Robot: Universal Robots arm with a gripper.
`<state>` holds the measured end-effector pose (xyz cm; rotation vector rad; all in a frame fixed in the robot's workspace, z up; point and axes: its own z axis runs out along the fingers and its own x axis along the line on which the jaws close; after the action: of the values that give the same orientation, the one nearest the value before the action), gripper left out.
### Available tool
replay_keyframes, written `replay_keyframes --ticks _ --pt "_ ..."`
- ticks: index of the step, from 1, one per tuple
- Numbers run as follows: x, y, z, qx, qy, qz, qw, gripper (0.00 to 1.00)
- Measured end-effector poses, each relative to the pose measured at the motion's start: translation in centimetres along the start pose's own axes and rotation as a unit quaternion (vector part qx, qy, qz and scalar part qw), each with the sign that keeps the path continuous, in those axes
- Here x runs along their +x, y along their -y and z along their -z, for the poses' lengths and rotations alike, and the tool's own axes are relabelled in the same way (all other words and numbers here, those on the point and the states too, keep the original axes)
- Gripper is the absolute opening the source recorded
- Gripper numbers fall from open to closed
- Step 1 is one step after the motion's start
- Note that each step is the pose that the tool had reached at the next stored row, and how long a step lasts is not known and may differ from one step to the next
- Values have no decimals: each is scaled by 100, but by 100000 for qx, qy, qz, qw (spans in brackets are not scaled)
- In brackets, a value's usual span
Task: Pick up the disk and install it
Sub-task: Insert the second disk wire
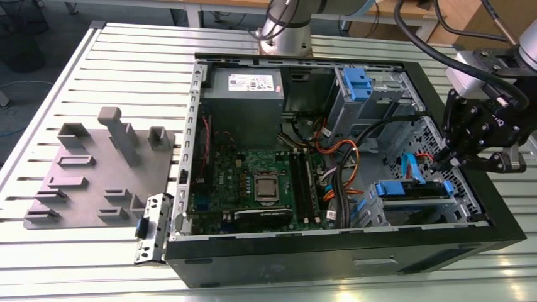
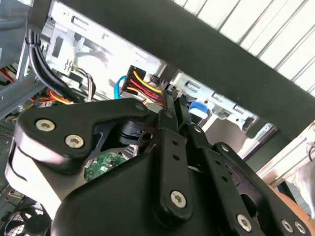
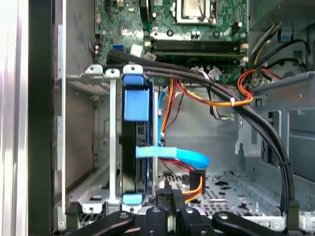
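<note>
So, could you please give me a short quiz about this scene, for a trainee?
1. True or false: the black metal computer case has its side closed.
2. The black gripper is: A) above the processor; B) by the grey metal drive cage, at the exterior view's right; C) over the table.
3. Fill in: the flat silver-grey disk in that cage has ___ plastic side rails.
Key: 1 false; 2 B; 3 blue.

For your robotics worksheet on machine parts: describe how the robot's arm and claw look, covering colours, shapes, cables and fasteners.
The arm is a silver-grey tube with black cables running beside it. The claw is matte black, built of flat linkage bars joined by silver screws, under a light grey wrist block.
</note>
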<state>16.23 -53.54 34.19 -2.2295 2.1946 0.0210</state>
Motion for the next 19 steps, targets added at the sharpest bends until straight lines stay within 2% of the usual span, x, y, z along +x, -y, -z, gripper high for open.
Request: replay_keyframes --ticks 3,5,15,19 --pt "-1 -71 0 154 2 -11 100000 16" --pt "6 -88 0 193 -9 -10 100000 16" --pt "151 -93 3 199 -13 -3 100000 16" --pt "183 -93 3 198 -30 -5 100000 16"
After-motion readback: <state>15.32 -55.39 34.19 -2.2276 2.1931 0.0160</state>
